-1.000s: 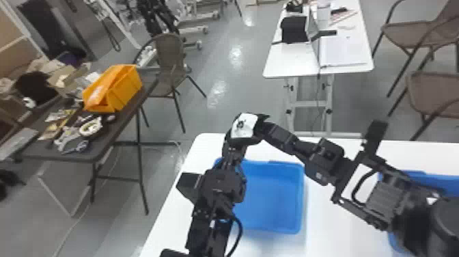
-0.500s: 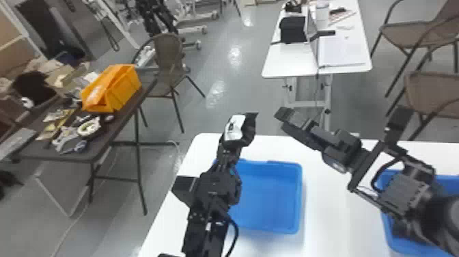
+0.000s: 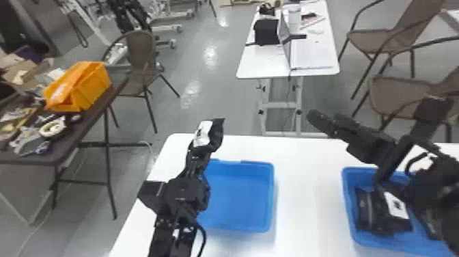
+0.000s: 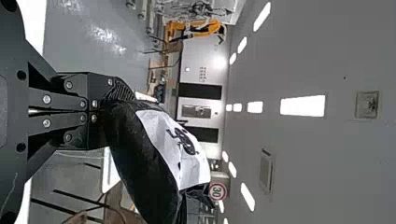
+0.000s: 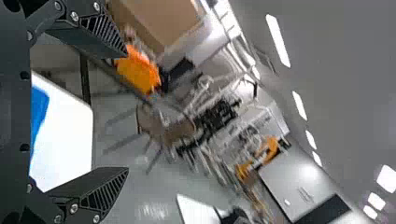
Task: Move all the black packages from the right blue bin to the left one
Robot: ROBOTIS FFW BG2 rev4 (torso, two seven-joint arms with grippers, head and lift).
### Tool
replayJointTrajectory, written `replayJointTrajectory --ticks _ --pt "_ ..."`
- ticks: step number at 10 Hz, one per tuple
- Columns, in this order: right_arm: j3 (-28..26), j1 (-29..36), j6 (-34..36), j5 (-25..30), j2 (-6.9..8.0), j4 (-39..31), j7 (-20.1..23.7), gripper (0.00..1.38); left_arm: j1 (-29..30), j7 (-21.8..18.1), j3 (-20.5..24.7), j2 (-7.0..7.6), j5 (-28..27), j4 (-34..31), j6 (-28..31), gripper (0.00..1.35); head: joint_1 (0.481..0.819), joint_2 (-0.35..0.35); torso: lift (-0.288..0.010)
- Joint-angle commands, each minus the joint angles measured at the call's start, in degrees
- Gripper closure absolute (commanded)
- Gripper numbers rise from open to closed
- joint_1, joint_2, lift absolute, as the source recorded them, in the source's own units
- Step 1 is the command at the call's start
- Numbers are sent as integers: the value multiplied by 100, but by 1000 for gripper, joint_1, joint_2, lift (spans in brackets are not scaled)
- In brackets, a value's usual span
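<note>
Clamped at one end, the package (image 4: 144,163) bulges beyond the left pincer (image 4: 106,111), likely light, squashy and slippery, best pinched mid-body; the right pincer (image 5: 126,111) gapes empty.

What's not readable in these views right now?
- Head view: right bin's right side, behind right arm.
- Head view: count of black packages there, right arm overlaps.
- Head view: left bin's left side, behind left arm.
- Left wrist view: held package's far side, turned away.
</note>
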Motion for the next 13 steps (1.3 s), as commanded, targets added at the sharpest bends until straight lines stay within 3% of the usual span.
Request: replayJointTrajectory --ticks 1,3,5,6,8,9,11,13 --pt "-257 471 -409 1201 0 -59 -88 171 28 -172 128 0 80 79 363 1214 695 187 0" --pt "-451 972 -928 1984 -35 90 -53 171 -60 -497 207 18 204 316 969 1214 695 118 0" --pt "-556 1139 -1007 2115 -62 187 -1 173 -341 -804 242 18 450 738 1593 1213 695 84 0" --pt "-556 1139 -1007 2142 -70 196 35 173 -456 -875 260 9 687 949 1910 1130 695 70 0" --pt "-556 1121 -1025 2142 -70 196 52 173 -447 -892 303 -26 652 1046 1699 -2 695 62 0" --pt "-556 1130 -1025 2115 -70 205 52 173 -394 -892 330 -70 661 1028 1523 58 695 65 0" --pt "-556 1130 -1033 2133 -70 187 52 173 -245 -910 347 -140 740 852 1286 306 695 68 0" --pt "-556 1183 -963 2520 -62 -59 8 171 28 -848 558 -313 643 272 1224 357 695 71 0"
